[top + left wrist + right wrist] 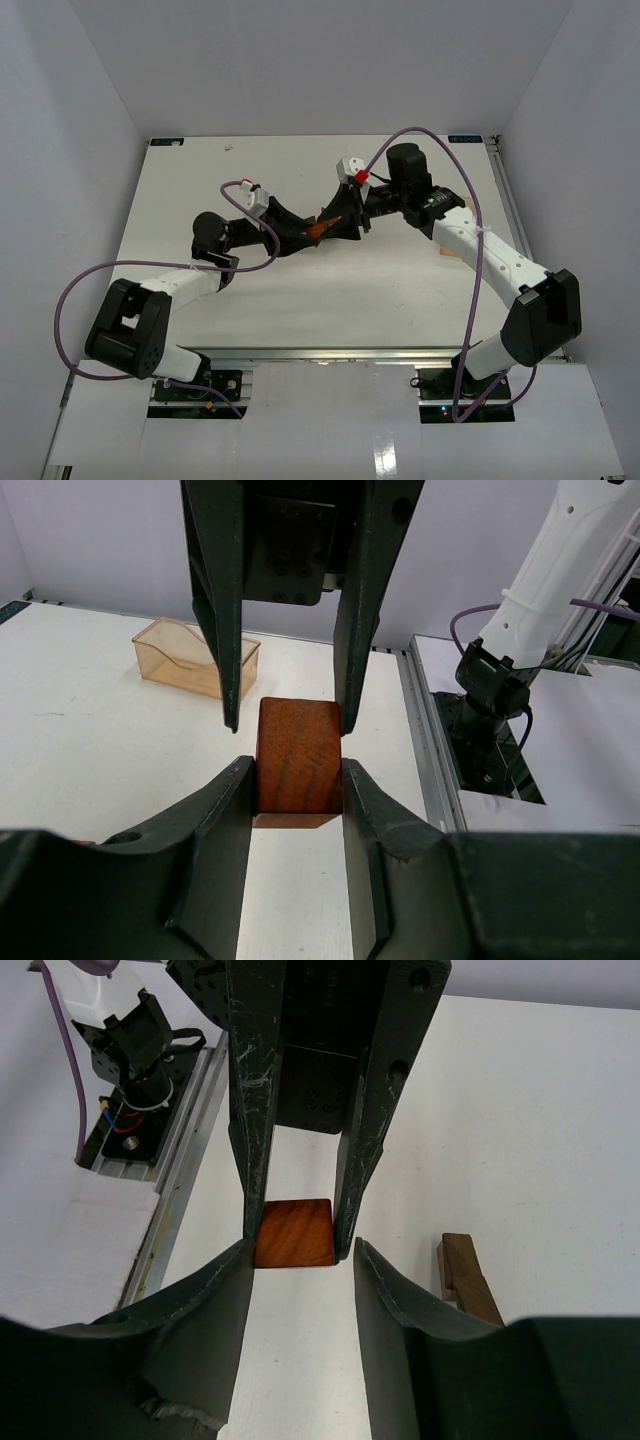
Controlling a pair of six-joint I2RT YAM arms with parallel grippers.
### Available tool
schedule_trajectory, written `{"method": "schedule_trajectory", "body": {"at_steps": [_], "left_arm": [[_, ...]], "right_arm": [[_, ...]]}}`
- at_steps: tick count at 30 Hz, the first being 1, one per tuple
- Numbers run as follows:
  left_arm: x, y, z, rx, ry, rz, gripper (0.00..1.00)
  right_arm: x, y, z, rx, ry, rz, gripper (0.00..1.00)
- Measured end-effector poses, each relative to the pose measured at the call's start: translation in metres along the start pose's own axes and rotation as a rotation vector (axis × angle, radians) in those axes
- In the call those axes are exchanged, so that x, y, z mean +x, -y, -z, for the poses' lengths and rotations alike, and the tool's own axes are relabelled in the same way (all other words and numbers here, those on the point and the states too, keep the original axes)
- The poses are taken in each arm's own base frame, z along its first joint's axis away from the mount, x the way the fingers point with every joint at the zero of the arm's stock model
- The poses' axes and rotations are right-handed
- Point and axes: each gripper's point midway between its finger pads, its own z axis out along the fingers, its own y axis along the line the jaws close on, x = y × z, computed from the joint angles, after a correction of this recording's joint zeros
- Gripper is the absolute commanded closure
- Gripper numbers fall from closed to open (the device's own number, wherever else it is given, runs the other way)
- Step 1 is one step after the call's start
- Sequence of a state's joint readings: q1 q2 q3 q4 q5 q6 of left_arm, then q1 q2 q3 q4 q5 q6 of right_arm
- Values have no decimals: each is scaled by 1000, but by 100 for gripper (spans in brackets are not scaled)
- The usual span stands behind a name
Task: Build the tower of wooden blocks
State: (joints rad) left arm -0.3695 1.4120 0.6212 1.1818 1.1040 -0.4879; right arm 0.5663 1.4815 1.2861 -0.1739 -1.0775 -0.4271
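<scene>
A reddish-brown block (297, 750) clamped in the left end effector (297, 775), right end effector (300, 1250) facing it, narrow around that block, grip unclear, tabletop (90, 740) beneath

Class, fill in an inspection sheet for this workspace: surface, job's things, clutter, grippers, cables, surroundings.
Surface: white table.
Job's things: reddish block between both grippers; dark block lying apart on the table.
Clutter: amber box on the table.
Grippers: left gripper shut on the reddish block; right gripper straddles it, with a gap at one finger.
Cables: purple cable looping along each arm.
Surroundings: white walls on three sides.
</scene>
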Motion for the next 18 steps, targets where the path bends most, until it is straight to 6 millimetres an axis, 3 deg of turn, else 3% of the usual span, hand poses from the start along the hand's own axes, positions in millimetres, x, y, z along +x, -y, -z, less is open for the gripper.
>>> {"method": "schedule_trajectory", "body": {"at_steps": [4,7,9,12,18], "left_arm": [[0,0,0,-1,-1,5,82],[1,-1,0,-3,-3,12,53],[2,-2,0,-15,-6,18,25],[-1,-4,2,-47,-8,17,4],[-31,-5,6,-126,-8,-55,2]], "right_arm": [[0,-2,-1,-7,0,-4,71],[1,-2,-1,-10,-1,-7,75],[2,-1,-2,-11,-4,-9,78],[5,3,-4,-13,-12,-9,80],[7,15,-4,-3,-34,-5,83]]}}
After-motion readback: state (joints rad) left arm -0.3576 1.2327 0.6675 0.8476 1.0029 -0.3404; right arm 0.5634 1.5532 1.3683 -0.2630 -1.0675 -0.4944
